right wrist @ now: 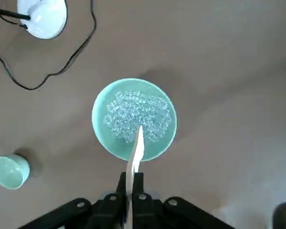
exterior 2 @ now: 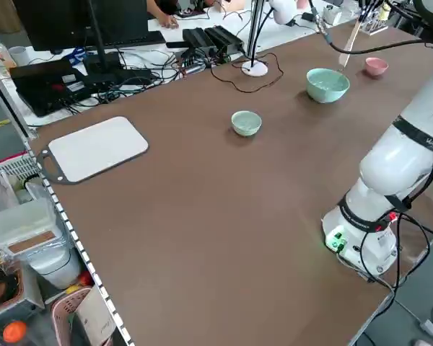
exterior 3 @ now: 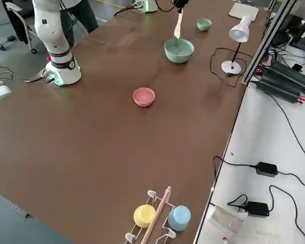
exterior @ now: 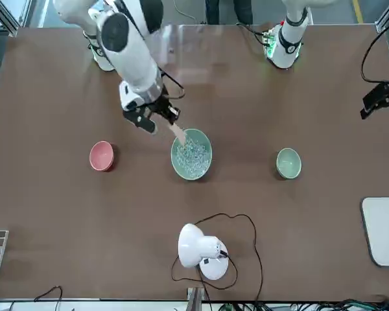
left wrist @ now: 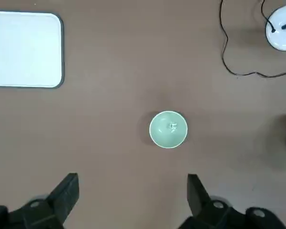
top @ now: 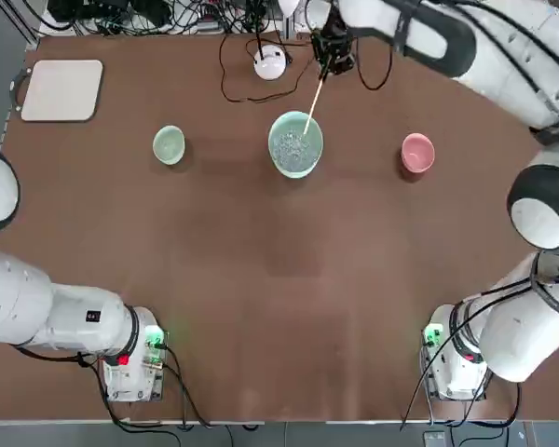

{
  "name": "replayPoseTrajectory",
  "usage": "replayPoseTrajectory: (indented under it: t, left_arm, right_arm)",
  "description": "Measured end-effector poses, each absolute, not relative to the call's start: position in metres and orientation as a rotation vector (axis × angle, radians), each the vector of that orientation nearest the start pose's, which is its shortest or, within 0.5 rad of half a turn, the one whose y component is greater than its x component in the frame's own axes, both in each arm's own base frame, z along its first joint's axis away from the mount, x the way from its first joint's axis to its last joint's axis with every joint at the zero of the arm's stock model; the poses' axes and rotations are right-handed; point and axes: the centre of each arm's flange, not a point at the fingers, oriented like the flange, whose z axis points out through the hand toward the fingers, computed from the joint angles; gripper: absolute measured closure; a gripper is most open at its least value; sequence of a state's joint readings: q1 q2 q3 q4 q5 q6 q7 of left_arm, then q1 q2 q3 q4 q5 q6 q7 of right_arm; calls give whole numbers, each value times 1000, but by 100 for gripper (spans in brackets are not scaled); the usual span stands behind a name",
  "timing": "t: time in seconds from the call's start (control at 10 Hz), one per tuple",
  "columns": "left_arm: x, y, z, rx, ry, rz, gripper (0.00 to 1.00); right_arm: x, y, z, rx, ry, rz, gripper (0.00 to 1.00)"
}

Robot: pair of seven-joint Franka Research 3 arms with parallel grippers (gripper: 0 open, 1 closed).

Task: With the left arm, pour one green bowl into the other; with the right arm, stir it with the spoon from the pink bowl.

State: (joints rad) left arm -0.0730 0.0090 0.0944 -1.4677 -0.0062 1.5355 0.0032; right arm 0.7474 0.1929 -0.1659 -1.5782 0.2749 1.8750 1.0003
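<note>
Your right gripper (right wrist: 132,191) hangs above the wide pale mint-green bowl (top: 295,143) at mid-table, its fingers pinched together on the flat handle of the short light-beige wooden spoon (right wrist: 135,151). The spoon's long axis runs on from the gripper and slants down toward the bowl, its blade over the heap of small whitish-grey bits (right wrist: 139,116) inside. Whether the tip touches them cannot be told; the right side view suggests it is just above the rim. The stirring move looks to turn on that one relation: the bowl lies below the spoon's tip, along the handle's own line.

The small round pale green bowl (top: 169,144) stands upright well to the left of the big one, empty but for what looks like one speck, so the pour appears done. The small round pink bowl (top: 416,153) sits well to the right, empty. Your left gripper (left wrist: 131,200) hovers high near the left table edge with its fingers spread wide, holding nothing, the small green bowl in its wrist camera's sight.
</note>
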Motion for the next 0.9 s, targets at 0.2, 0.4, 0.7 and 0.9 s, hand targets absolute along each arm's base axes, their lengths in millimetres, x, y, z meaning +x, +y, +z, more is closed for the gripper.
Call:
replayPoseTrajectory:
  t: [0.2,0.4,0.7,0.9]
  left_arm:
    - [551,9,663,-3146,-24,-49,0]
    - [556,7,655,-3145,-19,-21,0]
    - [563,10,642,-3143,-29,14,0]
    - [563,11,642,-3143,-32,15,0]
  right_arm:
    - [533,312,563,-2769,659,159,94]
    - [556,255,564,-2754,632,174,94]
    - [567,190,534,-2746,501,224,94]
    - [568,150,508,-2710,413,264,94]
